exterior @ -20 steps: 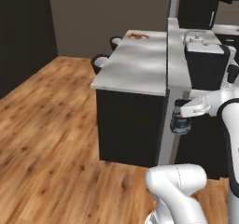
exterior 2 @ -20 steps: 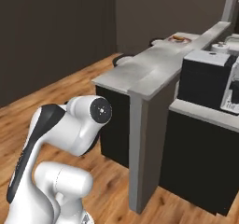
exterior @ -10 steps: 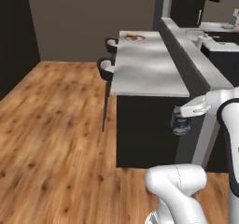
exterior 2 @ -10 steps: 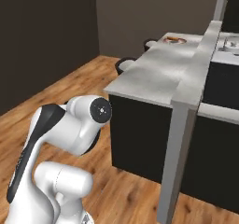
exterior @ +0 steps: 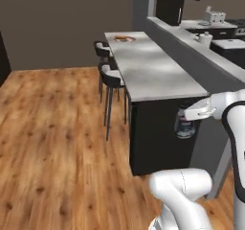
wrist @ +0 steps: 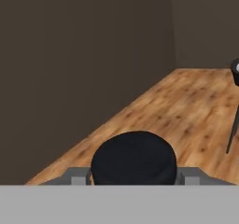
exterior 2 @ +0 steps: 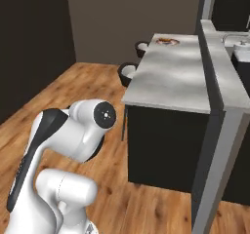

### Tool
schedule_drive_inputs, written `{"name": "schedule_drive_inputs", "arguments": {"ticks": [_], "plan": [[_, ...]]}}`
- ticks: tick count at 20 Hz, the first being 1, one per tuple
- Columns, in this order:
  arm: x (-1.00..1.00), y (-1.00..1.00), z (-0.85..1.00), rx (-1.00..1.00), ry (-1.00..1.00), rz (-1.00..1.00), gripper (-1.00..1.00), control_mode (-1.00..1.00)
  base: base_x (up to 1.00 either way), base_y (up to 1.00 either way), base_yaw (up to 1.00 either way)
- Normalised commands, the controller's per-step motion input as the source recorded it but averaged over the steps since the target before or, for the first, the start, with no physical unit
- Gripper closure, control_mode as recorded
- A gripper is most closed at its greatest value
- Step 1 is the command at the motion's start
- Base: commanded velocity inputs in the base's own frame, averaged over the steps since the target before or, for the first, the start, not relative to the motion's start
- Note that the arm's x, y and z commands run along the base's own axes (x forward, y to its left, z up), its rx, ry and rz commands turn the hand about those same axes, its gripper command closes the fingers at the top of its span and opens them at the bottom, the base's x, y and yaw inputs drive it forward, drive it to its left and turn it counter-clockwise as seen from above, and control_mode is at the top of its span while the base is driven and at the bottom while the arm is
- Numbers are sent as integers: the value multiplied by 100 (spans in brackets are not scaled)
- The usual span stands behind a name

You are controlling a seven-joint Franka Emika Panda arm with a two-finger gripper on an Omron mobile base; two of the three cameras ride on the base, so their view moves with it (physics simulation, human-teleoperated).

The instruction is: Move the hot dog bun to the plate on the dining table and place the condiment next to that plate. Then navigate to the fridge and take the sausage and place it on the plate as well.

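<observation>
The claw [exterior: 185,121] hangs low beside the near end of the dining table [exterior: 153,73], in front of its dark base, and it is gripping the condiment [exterior: 184,127], a small clear jar with a dark label. In the hand view the jar's round dark lid [wrist: 134,158] sits between the two finger tips [wrist: 79,175], which press against it on either side.

The table is a long slab of pale marble running away from the robot. At its far end lies the plate [exterior: 124,39], round with a reddish rim; something tan-orange rests on it, too small to tell apart clearly. The same plate [exterior 2: 168,41] shows at the far end in the right base view.

Two dark bar stools [exterior: 111,78] stand along the table's left side on the wooden floor [exterior: 52,128]. To the right of the table runs a raised grey ledge [exterior: 201,56], and beyond it a kitchen counter carries a white toaster [exterior: 214,17].
</observation>
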Motion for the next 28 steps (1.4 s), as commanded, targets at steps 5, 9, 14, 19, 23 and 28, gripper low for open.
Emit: {"name": "schedule_drive_inputs", "arguments": {"ticks": [5, 9, 14, 19, 23, 28], "plan": [[0, 0, 0, 0, 0, 0, 100, 100, 59, 100, -39], [0, 0, 0, 0, 0, 0, 100, 100, 83, 100, -32], [0, 0, 0, 0, 0, 0, 100, 100, 96, 100, -27], [0, 0, 0, 0, 0, 0, 100, 100, 97, 100, -26], [0, 0, 0, 0, 0, 0, 100, 100, 98, 100, -25], [0, 0, 0, 0, 0, 0, 100, 100, 97, 100, -25]]}}
